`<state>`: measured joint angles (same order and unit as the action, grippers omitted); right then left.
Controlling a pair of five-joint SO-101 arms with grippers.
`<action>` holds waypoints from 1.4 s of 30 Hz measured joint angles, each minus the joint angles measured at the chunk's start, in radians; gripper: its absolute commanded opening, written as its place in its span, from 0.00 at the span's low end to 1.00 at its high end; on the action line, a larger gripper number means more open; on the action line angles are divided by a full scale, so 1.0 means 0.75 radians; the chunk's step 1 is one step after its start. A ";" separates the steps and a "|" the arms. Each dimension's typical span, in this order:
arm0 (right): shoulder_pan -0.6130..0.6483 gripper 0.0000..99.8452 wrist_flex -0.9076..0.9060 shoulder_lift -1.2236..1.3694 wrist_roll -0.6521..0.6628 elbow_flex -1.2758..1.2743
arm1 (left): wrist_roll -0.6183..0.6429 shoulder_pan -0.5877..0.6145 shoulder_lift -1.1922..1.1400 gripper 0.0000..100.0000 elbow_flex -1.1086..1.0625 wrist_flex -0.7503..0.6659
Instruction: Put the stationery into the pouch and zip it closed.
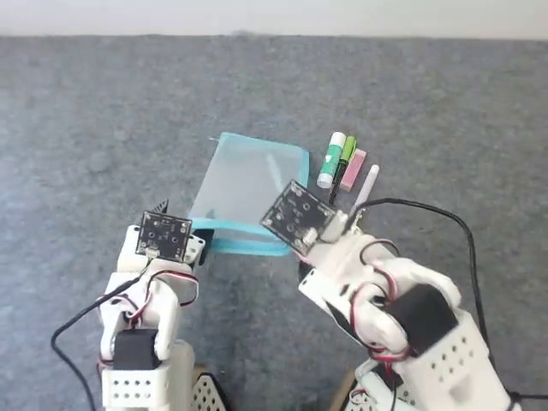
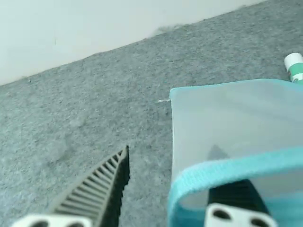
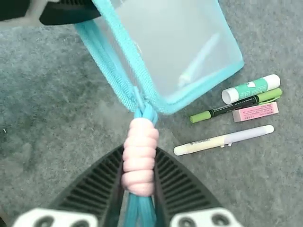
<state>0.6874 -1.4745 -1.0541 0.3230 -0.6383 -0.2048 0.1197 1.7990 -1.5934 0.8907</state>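
Right gripper [image 3: 138, 156]: pressed together on the pink zip pull [image 3: 139, 163] at one near corner of the pouch [image 1: 247, 181]. Left gripper [image 2: 171, 158]: spread, one finger tucked under the teal edge at the pouch's other near corner. Pouch: translucent, teal-trimmed, lying on the grey worktop [image 1: 94, 103]. Outside it, just beside its right side: glue stick [image 1: 330, 160], green marker [image 3: 236, 105], pink eraser [image 1: 353, 169], white pen [image 1: 366, 184].

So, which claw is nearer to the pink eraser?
Right. The right claw holds the zipper pull at the end of the pouch zip edge on the pink eraser side. The left claw is at that edge's other end, farther off.
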 measured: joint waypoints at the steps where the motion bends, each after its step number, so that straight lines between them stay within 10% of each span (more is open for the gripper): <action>1: 0.000 0.01 -0.006 -0.008 0.000 -0.002 | 0.000 -0.002 0.000 0.18 0.000 0.000; 8: 0.002 0.02 -0.023 -0.008 0.006 -0.008 | 0.000 -0.004 0.000 0.01 0.000 -0.035; 17: -0.176 0.34 -0.023 -0.020 0.049 -0.078 | 0.094 0.119 0.000 0.01 -0.002 -0.035; 31: -0.579 0.24 0.100 0.315 -0.023 -0.080 | 0.184 0.254 0.000 0.01 -0.002 -0.035; 42: -0.612 0.21 0.397 1.195 -0.524 0.145 | 0.184 0.254 0.000 0.01 -0.029 -0.035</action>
<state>0.2286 -1.1769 -0.1580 -0.0698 -0.5294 -0.0667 0.3099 1.7990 -1.6149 0.8646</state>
